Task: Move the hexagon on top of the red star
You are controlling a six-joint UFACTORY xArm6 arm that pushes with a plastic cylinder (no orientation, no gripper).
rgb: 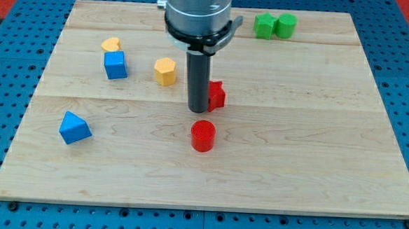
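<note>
My tip (pixel 197 110) rests on the wooden tabletop (pixel 314 169); it is a plain rod with no hand to open or close, and it touches the left side of the red star (pixel 217 95), which it partly hides. The yellow hexagon (pixel 165 71) sits up and to the left of my tip, near but apart. A red cylinder (pixel 203 135) lies just below my tip, a blue cube (pixel 115 65) and yellow heart (pixel 110 45) farther left, a blue triangle (pixel 74 128) at lower left, and two green blocks (pixel 276 26) at upper right.
</note>
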